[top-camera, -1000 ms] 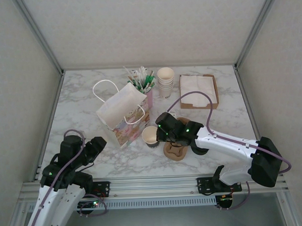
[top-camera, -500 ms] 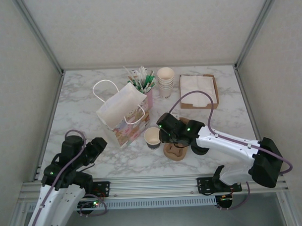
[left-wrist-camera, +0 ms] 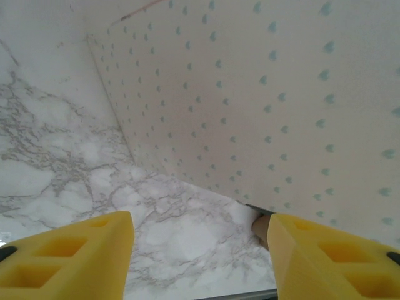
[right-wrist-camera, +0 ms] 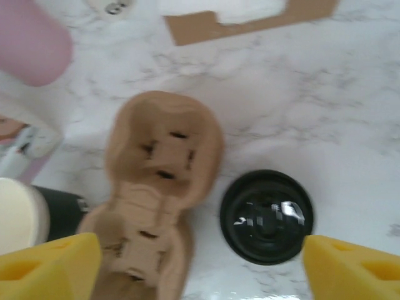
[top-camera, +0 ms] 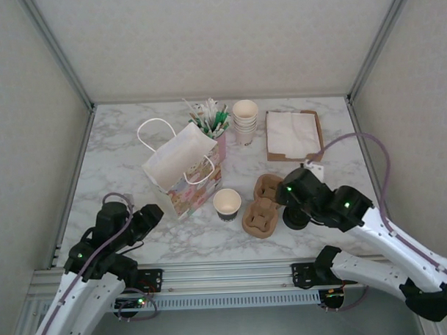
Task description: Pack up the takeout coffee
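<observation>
The takeout coffee's paper cup stands upright on the marble, open-topped with no lid on it, just left of the brown pulp carrier. In the right wrist view the cup sits at the left edge beside the carrier. A separate black lid lies flat to the carrier's right. My right gripper hangs open above the carrier and lid, holding nothing. My left gripper is open low over the marble, facing the dotted side of the paper bag.
The white-handled paper bag stands left of the cup. Behind are a pink holder of stirrers, a stack of lidless cream cups and a brown napkin tray. The black lid lies partly under my right arm.
My right gripper opened, let go of the paper cup and drew back to the right, over the carrier and lid. The cup stays standing. The left arm barely moved.
</observation>
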